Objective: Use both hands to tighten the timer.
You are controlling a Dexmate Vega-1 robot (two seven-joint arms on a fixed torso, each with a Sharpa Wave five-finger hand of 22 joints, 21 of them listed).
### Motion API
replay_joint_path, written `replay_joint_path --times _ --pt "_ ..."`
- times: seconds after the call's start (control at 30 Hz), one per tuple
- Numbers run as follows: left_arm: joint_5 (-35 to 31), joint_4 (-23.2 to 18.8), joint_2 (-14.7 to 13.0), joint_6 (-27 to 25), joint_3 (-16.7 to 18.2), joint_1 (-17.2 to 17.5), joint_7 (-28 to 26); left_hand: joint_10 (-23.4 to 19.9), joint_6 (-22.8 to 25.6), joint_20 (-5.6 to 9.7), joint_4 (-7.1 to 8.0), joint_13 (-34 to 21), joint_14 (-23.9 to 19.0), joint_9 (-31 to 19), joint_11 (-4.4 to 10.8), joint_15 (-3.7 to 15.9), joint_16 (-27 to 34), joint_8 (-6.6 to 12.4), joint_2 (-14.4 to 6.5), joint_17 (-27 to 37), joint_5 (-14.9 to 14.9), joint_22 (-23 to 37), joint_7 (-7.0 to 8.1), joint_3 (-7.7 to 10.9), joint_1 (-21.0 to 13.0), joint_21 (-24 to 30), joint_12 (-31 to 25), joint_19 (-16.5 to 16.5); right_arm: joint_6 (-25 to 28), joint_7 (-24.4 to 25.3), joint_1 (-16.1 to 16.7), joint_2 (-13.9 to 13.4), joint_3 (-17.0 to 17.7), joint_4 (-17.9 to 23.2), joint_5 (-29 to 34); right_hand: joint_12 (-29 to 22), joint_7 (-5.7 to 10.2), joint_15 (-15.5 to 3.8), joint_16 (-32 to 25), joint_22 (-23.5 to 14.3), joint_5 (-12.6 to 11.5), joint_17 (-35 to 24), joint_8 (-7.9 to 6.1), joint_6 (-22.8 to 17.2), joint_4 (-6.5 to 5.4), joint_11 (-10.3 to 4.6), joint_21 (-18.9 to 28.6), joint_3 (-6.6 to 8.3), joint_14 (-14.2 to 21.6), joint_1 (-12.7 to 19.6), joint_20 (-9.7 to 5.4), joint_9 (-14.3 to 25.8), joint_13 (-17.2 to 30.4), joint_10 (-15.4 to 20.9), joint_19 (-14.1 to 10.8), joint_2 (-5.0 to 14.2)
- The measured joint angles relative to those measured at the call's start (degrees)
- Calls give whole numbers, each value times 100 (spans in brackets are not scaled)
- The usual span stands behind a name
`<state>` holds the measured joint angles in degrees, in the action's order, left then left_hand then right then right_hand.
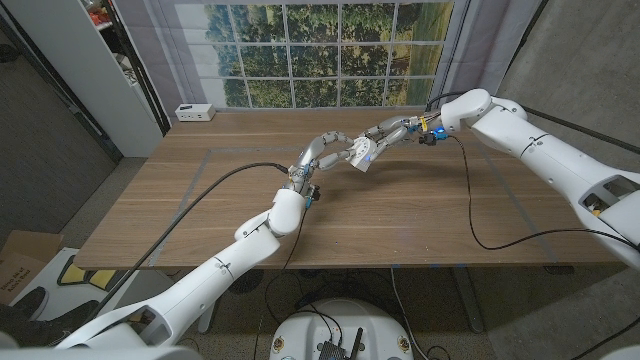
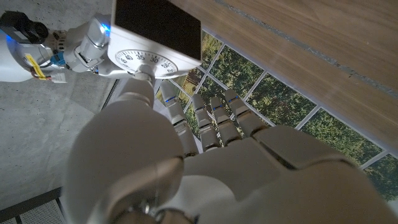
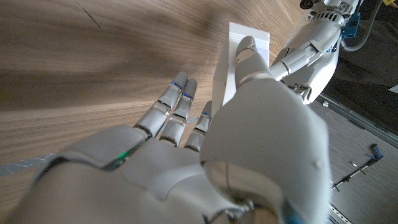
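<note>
both hands at the timer, above mid-table

nearest the robot, the left arm reaches in from the bottom corner, and its left hand meets the timer over the middle of the wooden table. in the left wrist view the thumb lies against the rim of the white dial, just under the numbers, while the other fingers run side by side, close together, beneath the body; that reads as a hand still part open at the dial. from the far side the right hand grips the timer, and in its wrist view the thumb presses on the white casing with the remaining fingers held straight and close together beside it. the timer appears to be held up off the table in the right hand, though whether it touches the wood is unclear.

the winding step looks to be close: only the right grip is on. once the left hand closes, the next move calls for one hand to brace the casing while the other turns the dial, without letting the thumb slip off the rim.

the dial's setting is too cut off to read, and the head view is too small to show finger contact. farther back, a small white box sits at the table's far edge.
</note>
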<state>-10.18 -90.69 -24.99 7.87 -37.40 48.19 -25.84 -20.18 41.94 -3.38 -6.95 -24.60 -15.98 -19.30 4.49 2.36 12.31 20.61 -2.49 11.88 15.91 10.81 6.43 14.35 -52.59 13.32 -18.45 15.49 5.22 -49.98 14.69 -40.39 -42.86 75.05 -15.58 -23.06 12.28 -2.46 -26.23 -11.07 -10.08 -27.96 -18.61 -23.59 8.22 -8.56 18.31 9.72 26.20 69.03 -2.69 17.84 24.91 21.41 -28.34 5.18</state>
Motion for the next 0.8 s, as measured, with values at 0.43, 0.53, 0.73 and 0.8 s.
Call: replay_joint_path --times 0.43,0.53,0.73,0.8 --pt "81 46 48 55 -21 -71 44 0 195 0 47 -26 0 -26 0 0 0 67 -24 -1 0 -1 13 -78 24 0 0 0 -211 -56 42 35 46 -150 -162 26 0 -18 0 0 -11 -35 -5 0 16 10 0 -16 -42 1 1 7 0 8 0 1" --pt "88 46 58 57 -25 -75 51 0 318 -2 39 -44 0 -26 0 0 0 111 -32 -1 0 -1 31 -86 16 0 0 1 -247 -76 43 41 49 -182 -185 36 0 1 44 0 -11 -26 -6 0 16 19 0 -16 -61 2 -11 8 0 17 12 2" --pt "99 -2 71 13 -33 -75 68 -21 340 -31 12 -53 0 -13 -21 0 0 112 -145 -1 0 10 13 -59 -97 0 0 31 -306 -116 44 53 50 -258 -216 16 0 1 49 0 -11 -18 -6 0 25 20 0 -24 -61 2 -17 13 0 17 43 2" --pt "105 -15 71 -8 -35 -75 76 -21 340 -31 12 -53 1 -10 -21 0 0 112 -146 -1 0 27 13 -59 -98 0 0 31 -336 -139 44 54 50 -273 -220 16 0 1 49 0 -11 -18 -5 0 25 20 0 -25 -61 2 1 14 0 16 62 2"
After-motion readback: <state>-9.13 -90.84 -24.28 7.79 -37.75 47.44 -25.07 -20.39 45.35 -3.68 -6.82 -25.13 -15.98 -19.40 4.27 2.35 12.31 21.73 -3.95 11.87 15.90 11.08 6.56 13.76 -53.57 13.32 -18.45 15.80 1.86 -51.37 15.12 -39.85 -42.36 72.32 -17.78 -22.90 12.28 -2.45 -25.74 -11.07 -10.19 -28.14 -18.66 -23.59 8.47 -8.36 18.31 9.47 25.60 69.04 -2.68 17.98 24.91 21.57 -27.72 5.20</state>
